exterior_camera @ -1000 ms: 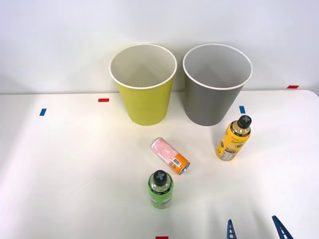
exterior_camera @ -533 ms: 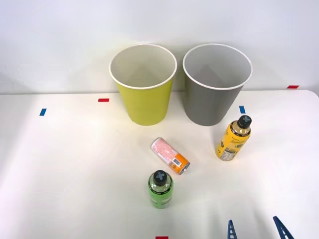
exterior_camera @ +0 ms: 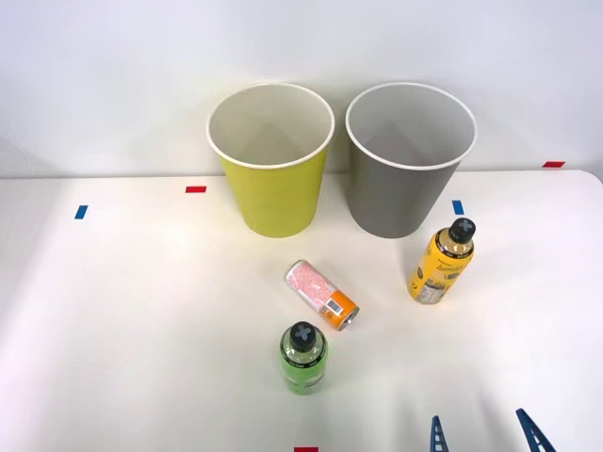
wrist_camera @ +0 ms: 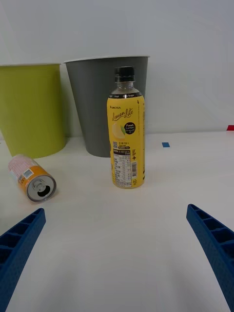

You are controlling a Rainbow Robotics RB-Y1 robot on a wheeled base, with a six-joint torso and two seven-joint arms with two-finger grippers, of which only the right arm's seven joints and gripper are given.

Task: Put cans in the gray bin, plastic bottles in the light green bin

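Beside the gray bin (wrist_camera: 105,105) — yellow bottle's (wrist_camera: 126,141) label.

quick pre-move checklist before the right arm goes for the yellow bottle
1. Right gripper jaws open wide enough for the bottle: ok.
2. Yellow bottle upright, centred ahead of the jaws: ok.
3. Black cap screwed on: ok.
4. Pink-white can lying on its side, apart from the bottle and off the approach line: ok.
5. Light green bin upright, open, nothing seen inside: ok.
6. Green bottle standing clear of the path: ok.
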